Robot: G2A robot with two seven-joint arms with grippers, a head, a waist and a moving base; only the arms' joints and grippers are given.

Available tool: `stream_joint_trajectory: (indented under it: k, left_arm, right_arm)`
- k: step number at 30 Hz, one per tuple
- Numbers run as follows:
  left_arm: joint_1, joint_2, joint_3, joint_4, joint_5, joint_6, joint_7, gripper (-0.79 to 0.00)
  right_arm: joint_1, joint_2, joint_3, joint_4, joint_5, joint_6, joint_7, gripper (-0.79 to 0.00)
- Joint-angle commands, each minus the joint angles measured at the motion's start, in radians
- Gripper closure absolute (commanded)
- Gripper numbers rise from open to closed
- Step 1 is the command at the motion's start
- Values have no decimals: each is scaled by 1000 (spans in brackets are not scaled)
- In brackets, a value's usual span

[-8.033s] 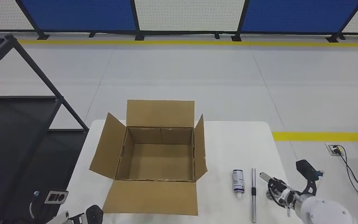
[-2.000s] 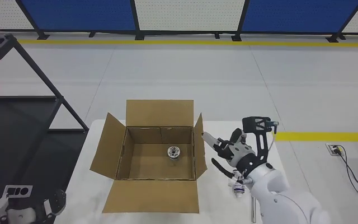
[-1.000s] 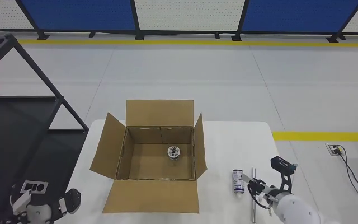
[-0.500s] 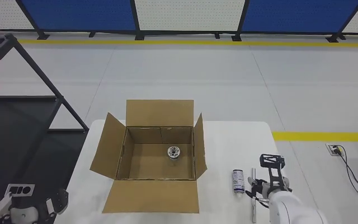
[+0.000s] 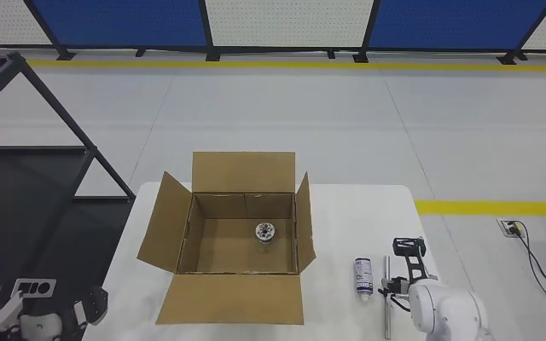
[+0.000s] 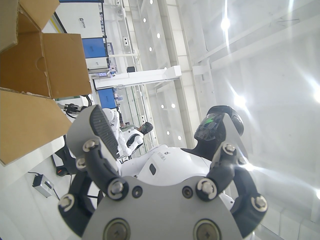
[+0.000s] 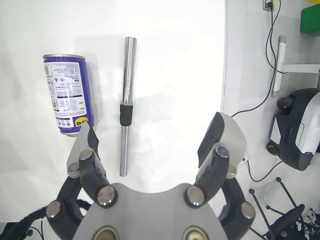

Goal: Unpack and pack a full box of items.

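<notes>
An open cardboard box [image 5: 243, 247] stands in the middle of the white table [image 5: 358, 213], flaps spread out. One small round metal item [image 5: 265, 230] lies on its floor right of the middle. To the right of the box lie a blue spray can [image 5: 364, 277] [image 7: 67, 93] and a chrome rod [image 5: 386, 298] [image 7: 127, 106] with a black band, side by side. My right gripper [image 7: 152, 131] hangs open above the table by the near right corner, the rod's near end below its jaws, nothing held. My left gripper [image 6: 160, 123] is open, empty, pointing upward beside the box [image 6: 30, 63].
The right arm [image 5: 439, 311] is at the near right corner, the left arm [image 5: 55, 317] low off the table's near left corner. A dark metal frame [image 5: 51, 111] stands to the left. The table's right edge [image 7: 222, 76] runs close to the rod.
The box was empty at first; the round item then lay inside with the right gripper beside the box. That arm has since drawn back over the rod, turning a lot in the last half second.
</notes>
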Motion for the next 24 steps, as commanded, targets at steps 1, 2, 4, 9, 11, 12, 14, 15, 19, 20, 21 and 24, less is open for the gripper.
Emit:
stream_joint_trajectory:
  k: [1, 2, 4, 9, 11, 12, 14, 15, 19, 20, 21, 24]
  left_arm:
    - [-2, 0, 4, 0, 7, -1, 2, -785]
    - [-4, 1, 5, 1, 10, -1, 4, -785]
    - [-7, 1, 7, 2, 13, 0, 6, -785]
    - [-6, 2, 2, 4, 10, 0, 6, -785]
    - [-6, 2, 1, 6, 9, 0, 7, -785]
    - [-6, 2, 0, 7, 9, 0, 7, -785]
    - [-6, 2, 1, 8, 8, 0, 7, -785]
    - [-7, 2, 1, 9, 8, 0, 8, -785]
    - [-9, 3, 5, 10, 12, 0, 11, -785]
    - [-10, 3, 5, 10, 12, -1, 12, -785]
    - [-10, 3, 5, 10, 12, -1, 12, -785]
    - [-10, 3, 6, 12, 11, 0, 13, -785]
  right_arm:
    - [0, 0, 0, 0, 0, 0, 0, -785]
    - [0, 0, 0, 0, 0, 0, 0, -785]
    - [-9, 0, -2, 0, 3, 3, -27, -785]
    - [2, 1, -14, 27, 0, -2, -3, -653]
    - [23, 2, -16, 53, -5, -6, 15, -585]
    - [30, 2, -18, 61, 1, -7, 23, -529]
    - [40, 2, -24, 74, -6, -14, 38, -468]
    - [45, 2, -30, 81, -10, -17, 47, -422]
    - [59, 2, -53, 102, -26, -24, 63, -465]
    - [59, 2, -58, 106, -26, -29, 65, -462]
    - [60, 2, -62, 109, -26, -29, 68, -459]
    - [61, 2, -69, 113, -20, -29, 69, -489]
